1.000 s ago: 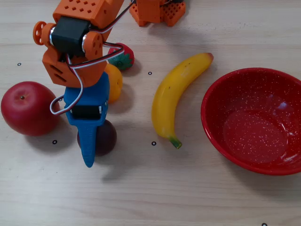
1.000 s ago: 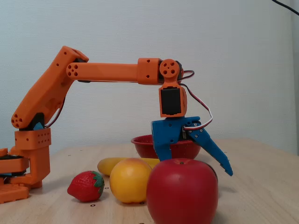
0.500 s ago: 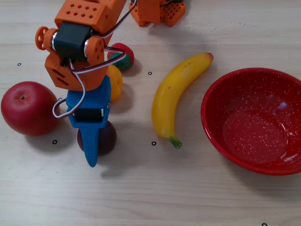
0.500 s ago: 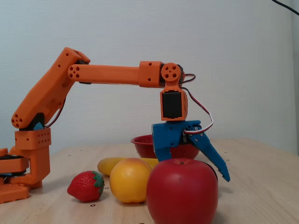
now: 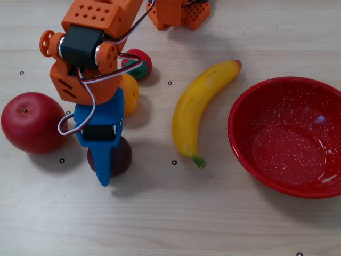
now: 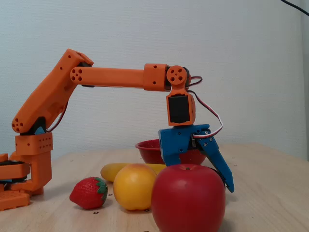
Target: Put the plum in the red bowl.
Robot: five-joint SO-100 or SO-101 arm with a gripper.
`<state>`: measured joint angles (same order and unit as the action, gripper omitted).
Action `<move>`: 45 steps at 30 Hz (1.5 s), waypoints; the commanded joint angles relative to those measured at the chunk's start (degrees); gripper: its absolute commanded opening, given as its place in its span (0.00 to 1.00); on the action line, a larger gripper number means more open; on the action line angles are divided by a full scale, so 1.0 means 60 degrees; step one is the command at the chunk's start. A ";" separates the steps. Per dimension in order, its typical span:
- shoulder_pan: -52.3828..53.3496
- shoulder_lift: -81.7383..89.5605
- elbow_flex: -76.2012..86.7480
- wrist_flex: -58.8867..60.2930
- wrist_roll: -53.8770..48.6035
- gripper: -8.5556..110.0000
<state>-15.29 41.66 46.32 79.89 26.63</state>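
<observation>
Fixed view from above: the wide glossy red speckled bowl sits at the right, well apart from the blue two-finger gripper at the left, its fingers spread around the small dark maroon plum on the pale wooden table.

Bright, even light falls on my bench from above. Shadows are soft. White glare glints inside the red bowl; the near apple looks slightly soft.
</observation>
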 commanded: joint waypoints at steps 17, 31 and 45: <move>-0.0308 0.0923 -0.1479 0.0718 0.0234 0.07; -0.0029 0.3501 -0.2227 0.2153 -0.0161 0.07; 0.3530 0.6401 -0.2227 0.2813 -0.1626 0.07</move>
<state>2.20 72.16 38.32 95.19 19.07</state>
